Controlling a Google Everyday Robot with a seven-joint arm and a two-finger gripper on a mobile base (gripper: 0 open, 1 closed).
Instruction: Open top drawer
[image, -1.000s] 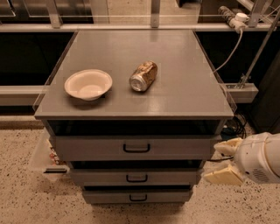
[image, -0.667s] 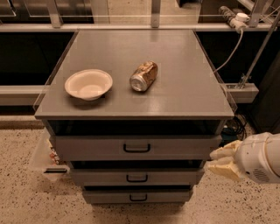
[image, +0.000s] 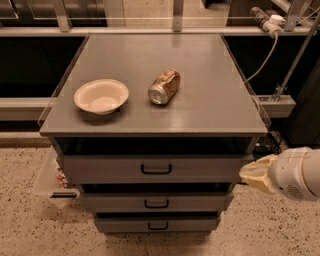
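The top drawer is the widest grey front under the cabinet top, with a small black loop handle at its centre. It looks closed, in line with the cabinet frame. My gripper is at the right of the camera view, just off the drawer's right end and level with it. Its cream fingers are pressed together with nothing between them. It is well to the right of the handle and does not touch it.
A white bowl and a can lying on its side rest on the grey cabinet top. Two narrower drawers sit below. A white cable hangs at the upper right. A clear plastic piece lies on the floor at left.
The gripper's two fingers, apart a second ago, have drawn together. The gripper has stayed beside the drawer's right end. The drawer has not moved.
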